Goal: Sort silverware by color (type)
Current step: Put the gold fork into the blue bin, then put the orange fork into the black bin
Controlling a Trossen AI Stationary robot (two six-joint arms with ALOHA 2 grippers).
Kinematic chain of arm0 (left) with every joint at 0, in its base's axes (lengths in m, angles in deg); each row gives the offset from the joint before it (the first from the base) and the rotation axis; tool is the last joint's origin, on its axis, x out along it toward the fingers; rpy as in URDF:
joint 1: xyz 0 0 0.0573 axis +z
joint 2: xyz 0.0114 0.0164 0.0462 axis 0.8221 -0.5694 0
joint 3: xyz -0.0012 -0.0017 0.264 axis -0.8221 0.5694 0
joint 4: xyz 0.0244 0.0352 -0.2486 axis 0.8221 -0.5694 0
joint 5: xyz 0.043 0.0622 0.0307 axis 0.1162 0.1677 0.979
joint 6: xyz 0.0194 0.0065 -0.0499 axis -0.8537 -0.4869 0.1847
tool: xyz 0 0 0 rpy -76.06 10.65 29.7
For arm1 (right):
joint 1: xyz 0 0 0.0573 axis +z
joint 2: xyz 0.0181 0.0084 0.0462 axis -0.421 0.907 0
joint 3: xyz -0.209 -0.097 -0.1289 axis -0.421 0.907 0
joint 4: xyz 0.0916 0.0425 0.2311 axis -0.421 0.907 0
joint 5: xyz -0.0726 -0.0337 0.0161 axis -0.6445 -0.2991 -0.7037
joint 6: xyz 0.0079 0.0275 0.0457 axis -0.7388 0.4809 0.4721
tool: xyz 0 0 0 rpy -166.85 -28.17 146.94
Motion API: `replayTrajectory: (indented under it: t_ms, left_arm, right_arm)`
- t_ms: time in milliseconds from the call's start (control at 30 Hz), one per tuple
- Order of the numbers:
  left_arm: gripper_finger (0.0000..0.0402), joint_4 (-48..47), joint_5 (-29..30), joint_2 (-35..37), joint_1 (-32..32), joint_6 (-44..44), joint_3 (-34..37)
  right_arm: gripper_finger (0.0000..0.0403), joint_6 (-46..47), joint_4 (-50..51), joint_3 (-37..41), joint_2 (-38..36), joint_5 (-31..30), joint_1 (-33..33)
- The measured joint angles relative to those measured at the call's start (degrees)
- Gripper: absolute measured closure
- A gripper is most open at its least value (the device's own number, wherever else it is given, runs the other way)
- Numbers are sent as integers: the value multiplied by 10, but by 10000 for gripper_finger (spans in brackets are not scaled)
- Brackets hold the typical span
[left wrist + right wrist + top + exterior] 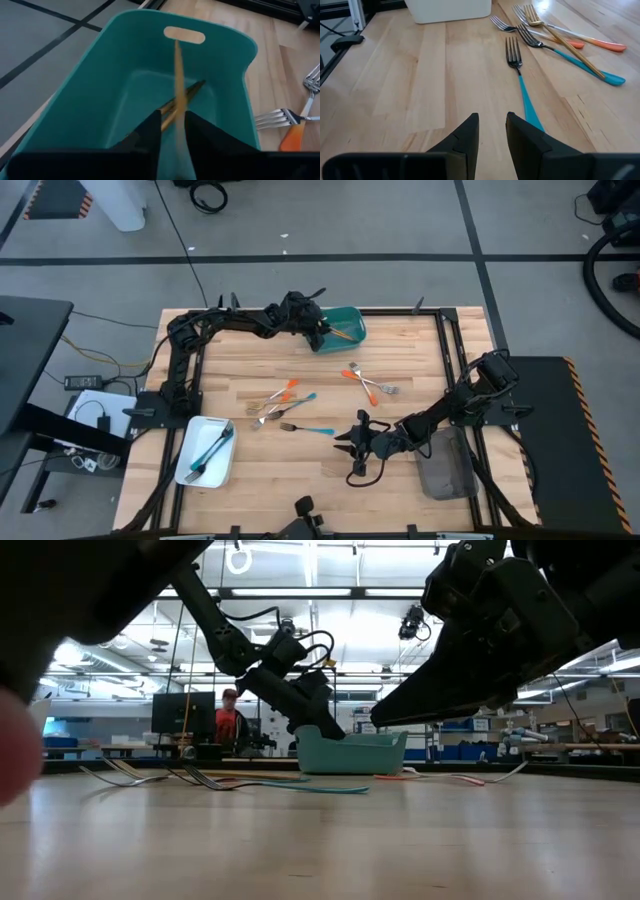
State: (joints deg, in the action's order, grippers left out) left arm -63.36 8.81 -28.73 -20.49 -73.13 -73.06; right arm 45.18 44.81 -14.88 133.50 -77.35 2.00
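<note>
While the left gripper [172, 116] hangs over the teal tray [100, 100] at the table's far edge, its fingers stand apart. A gold piece [177, 75] shows as a blurred streak in the gap, narrower than the gap, so not clamped. At least two more gold pieces [187, 95] lie crossed on the tray floor; an exact count is hard.

The right gripper [492, 117] is low over the wood near the front, fingers parted with nothing between them. It is pointed at a lone blue-handled fork [520, 75] lying flat just ahead.

The silverware is slim. It comes all gold, or with a dark head on a blue handle or a silver head on an orange handle.

Counts on the bare table:
- One lone blue fork.
- A middle cluster [280, 402] of four overlapping pieces: two orange-handled [600, 45], one gold fork [560, 35] and one blue-handled fork [570, 60].
- An orange-handled pair [365, 380], crossed, between the cluster and the right arm.

The white tray [190, 470], front left, holds blue-handled pieces [215, 448]. These look like two, overlapping. The grey tray [445, 470] sits front right, beside the right arm.
</note>
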Motion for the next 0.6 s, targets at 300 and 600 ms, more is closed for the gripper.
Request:
replayTrajectory:
  t_ms: [300,600]
  left_arm:
    - [249,-14,2,35,0,-33,0]
    - [259,-100,48,87,-24,-71,0]
  right_arm:
    - [298,1,0,0,0,0,0]
    - [298,2,8,0,0,-4,0]
